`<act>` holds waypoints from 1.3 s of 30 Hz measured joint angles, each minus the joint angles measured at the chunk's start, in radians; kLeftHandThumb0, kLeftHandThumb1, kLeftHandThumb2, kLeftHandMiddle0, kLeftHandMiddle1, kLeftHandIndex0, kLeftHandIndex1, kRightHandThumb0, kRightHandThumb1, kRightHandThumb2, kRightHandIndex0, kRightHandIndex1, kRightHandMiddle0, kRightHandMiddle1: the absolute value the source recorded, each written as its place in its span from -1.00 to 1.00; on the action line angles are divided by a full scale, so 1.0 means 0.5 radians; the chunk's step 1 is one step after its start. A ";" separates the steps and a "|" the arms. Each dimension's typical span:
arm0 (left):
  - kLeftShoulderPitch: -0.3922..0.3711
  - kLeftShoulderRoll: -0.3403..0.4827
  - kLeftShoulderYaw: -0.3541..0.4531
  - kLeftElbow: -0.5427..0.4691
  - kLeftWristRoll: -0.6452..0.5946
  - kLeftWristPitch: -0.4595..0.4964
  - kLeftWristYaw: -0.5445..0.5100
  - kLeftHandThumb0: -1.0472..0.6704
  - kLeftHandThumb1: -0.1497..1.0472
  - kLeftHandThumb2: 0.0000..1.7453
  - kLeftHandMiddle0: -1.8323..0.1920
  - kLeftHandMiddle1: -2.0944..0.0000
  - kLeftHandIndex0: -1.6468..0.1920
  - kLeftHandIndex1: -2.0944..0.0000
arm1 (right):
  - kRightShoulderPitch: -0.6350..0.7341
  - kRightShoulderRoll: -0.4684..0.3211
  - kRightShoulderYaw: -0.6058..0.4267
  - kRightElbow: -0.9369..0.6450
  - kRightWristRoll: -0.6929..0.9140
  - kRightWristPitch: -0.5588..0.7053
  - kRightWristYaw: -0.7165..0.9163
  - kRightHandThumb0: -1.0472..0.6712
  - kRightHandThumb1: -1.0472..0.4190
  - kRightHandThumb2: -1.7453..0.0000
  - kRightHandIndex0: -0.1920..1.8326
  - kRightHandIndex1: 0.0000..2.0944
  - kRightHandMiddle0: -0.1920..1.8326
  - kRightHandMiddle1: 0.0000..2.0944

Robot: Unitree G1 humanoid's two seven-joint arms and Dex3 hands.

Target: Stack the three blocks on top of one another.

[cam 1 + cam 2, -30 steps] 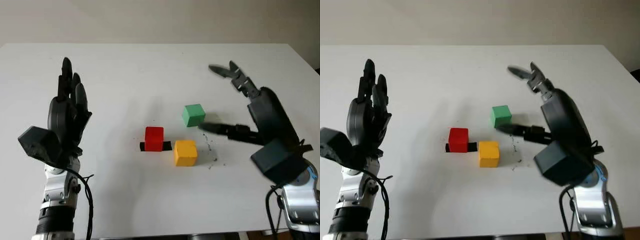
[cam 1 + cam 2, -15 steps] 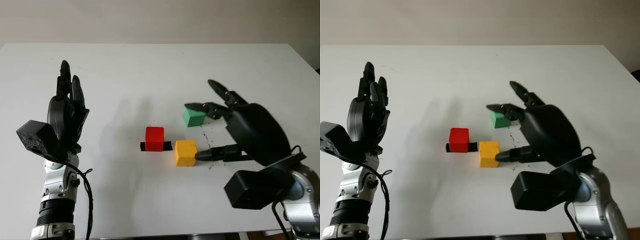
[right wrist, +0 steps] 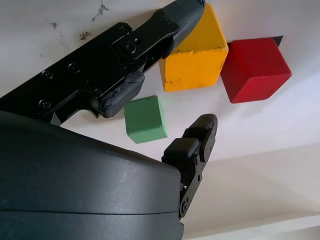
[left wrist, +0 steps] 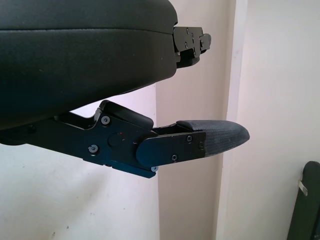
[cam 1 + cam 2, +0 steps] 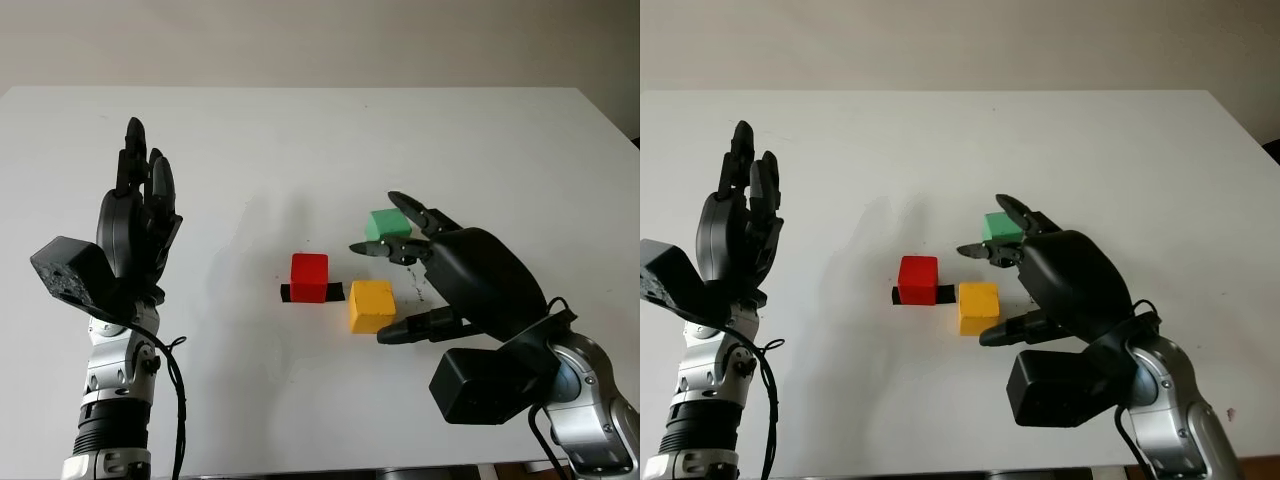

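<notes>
A red block (image 5: 309, 272) stands mid-table on a black tape mark (image 5: 288, 293). Just right of it and nearer me is a yellow block (image 5: 371, 305), and a green block (image 5: 385, 223) lies farther back. All three rest singly on the white table (image 5: 300, 150). My right hand (image 5: 383, 288) is open and holds nothing. It hovers at the yellow block's right side, with its thumb (image 5: 400, 331) by the block's near right corner and its upper fingers (image 5: 385, 248) in front of the green block. The right wrist view has the yellow block (image 3: 194, 55), green block (image 3: 145, 119) and red block (image 3: 255, 70). My left hand (image 5: 143, 170) is open, raised at the left.
The table's far edge (image 5: 300, 88) meets a pale wall, and its right edge (image 5: 612, 122) runs off at the far right. A few dark specks (image 5: 418, 290) mark the surface beside the yellow block.
My right hand has come down and leftward, from beyond the green block to beside the yellow block. The blocks and the left hand have stayed put.
</notes>
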 measured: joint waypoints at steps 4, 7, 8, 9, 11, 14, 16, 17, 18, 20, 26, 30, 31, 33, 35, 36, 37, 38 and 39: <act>0.002 -0.001 -0.001 0.000 0.021 -0.017 0.028 -0.59 1.00 -0.43 0.87 0.94 0.85 0.94 | 0.000 0.000 0.011 0.032 -0.021 -0.006 -0.017 -0.70 -0.54 0.94 -0.67 -0.94 -0.03 -0.88; 0.004 -0.003 -0.003 -0.002 0.028 -0.018 0.036 -0.58 1.00 -0.44 0.87 0.94 0.86 0.94 | 0.000 0.000 0.018 0.060 -0.044 -0.020 -0.055 -0.66 -0.56 0.93 -0.65 -0.94 0.00 -0.88; 0.006 -0.003 -0.004 -0.002 0.032 -0.021 0.036 -0.58 1.00 -0.44 0.87 0.94 0.85 0.94 | 0.000 0.000 0.019 0.064 -0.053 -0.024 -0.070 -0.65 -0.57 0.93 -0.65 -0.94 0.01 -0.88; 0.008 -0.004 -0.004 -0.002 0.035 -0.025 0.037 -0.58 1.00 -0.44 0.87 0.94 0.85 0.94 | 0.000 0.000 0.020 0.070 -0.060 -0.030 -0.084 -0.64 -0.57 0.93 -0.64 -0.93 0.02 -0.87; 0.009 -0.005 -0.004 -0.002 0.040 -0.036 0.039 -0.58 1.00 -0.45 0.86 0.94 0.84 0.94 | 0.000 0.000 0.026 0.095 -0.077 -0.050 -0.122 -0.62 -0.58 0.93 -0.64 -0.93 0.03 -0.88; 0.008 -0.005 -0.004 -0.001 0.052 -0.044 0.057 -0.59 1.00 -0.46 0.85 0.94 0.83 0.93 | -0.001 0.001 0.051 0.134 -0.119 -0.073 -0.181 -0.59 -0.55 0.94 -0.63 -0.93 0.06 -0.88; 0.008 -0.005 -0.004 -0.001 0.053 -0.044 0.066 -0.58 1.00 -0.49 0.85 0.94 0.83 0.93 | -0.003 0.003 0.074 0.183 -0.150 -0.088 -0.227 -0.55 -0.54 0.95 -0.62 -0.93 0.07 -0.88; 0.008 -0.006 -0.004 0.000 0.052 -0.044 0.066 -0.58 1.00 -0.50 0.85 0.94 0.83 0.93 | -0.006 0.003 0.084 0.212 -0.165 -0.094 -0.249 -0.55 -0.54 0.94 -0.61 -0.93 0.08 -0.88; 0.008 -0.006 -0.003 0.006 0.052 -0.045 0.064 -0.57 1.00 -0.50 0.85 0.94 0.83 0.93 | -0.009 0.003 0.093 0.238 -0.176 -0.100 -0.272 -0.53 -0.54 0.94 -0.61 -0.93 0.09 -0.88; 0.006 -0.006 -0.003 0.037 0.048 -0.066 0.050 -0.56 1.00 -0.51 0.85 0.95 0.83 0.93 | -0.019 0.004 0.104 0.288 -0.192 -0.119 -0.322 -0.52 -0.53 0.94 -0.58 -0.92 0.11 -0.88; 0.005 -0.007 -0.007 0.108 0.054 -0.105 0.034 -0.61 1.00 -0.47 0.87 0.95 0.84 0.94 | -0.051 0.006 0.133 0.375 -0.188 -0.139 -0.389 -0.49 -0.53 0.94 -0.57 -0.92 0.15 -0.88; 0.003 -0.009 -0.024 0.107 0.060 -0.105 0.045 -0.62 1.00 -0.45 0.88 0.96 0.85 0.94 | -0.073 0.005 0.136 0.412 -0.171 -0.166 -0.396 -0.48 -0.54 0.93 -0.55 -0.92 0.20 -0.87; 0.003 -0.009 -0.028 0.107 0.061 -0.105 0.047 -0.62 1.00 -0.44 0.88 0.96 0.85 0.95 | -0.076 0.005 0.136 0.419 -0.168 -0.174 -0.402 -0.47 -0.55 0.93 -0.55 -0.92 0.21 -0.87; 0.003 -0.010 -0.031 0.107 0.065 -0.105 0.050 -0.60 1.00 -0.42 0.89 0.96 0.86 0.95 | -0.077 0.005 0.136 0.431 -0.165 -0.193 -0.421 -0.43 -0.56 0.93 -0.53 -0.92 0.26 -0.85; 0.003 -0.011 -0.034 0.107 0.073 -0.113 0.057 -0.58 1.00 -0.40 0.88 0.95 0.85 0.94 | -0.077 0.004 0.135 0.437 -0.154 -0.211 -0.440 -0.37 -0.57 0.93 -0.50 -0.91 0.31 -0.84; 0.003 -0.013 -0.035 0.107 0.080 -0.120 0.062 -0.58 1.00 -0.39 0.87 0.95 0.84 0.94 | -0.077 0.004 0.135 0.440 -0.145 -0.224 -0.448 -0.35 -0.58 0.93 -0.49 -0.91 0.32 -0.84; 0.003 -0.016 -0.036 0.107 0.084 -0.128 0.067 -0.57 1.00 -0.38 0.87 0.95 0.84 0.94 | -0.077 0.004 0.134 0.444 -0.125 -0.238 -0.451 -0.34 -0.58 0.93 -0.49 -0.91 0.33 -0.84; 0.003 -0.021 -0.037 0.108 0.088 -0.139 0.070 -0.56 1.00 -0.37 0.86 0.94 0.84 0.94 | -0.077 0.004 0.134 0.449 -0.096 -0.245 -0.451 -0.31 -0.59 0.93 -0.49 -0.92 0.34 -0.84; 0.003 -0.025 -0.038 0.110 0.093 -0.146 0.072 -0.56 1.00 -0.37 0.86 0.94 0.83 0.94 | -0.077 0.004 0.132 0.451 -0.061 -0.250 -0.444 -0.30 -0.59 0.93 -0.50 -0.92 0.34 -0.84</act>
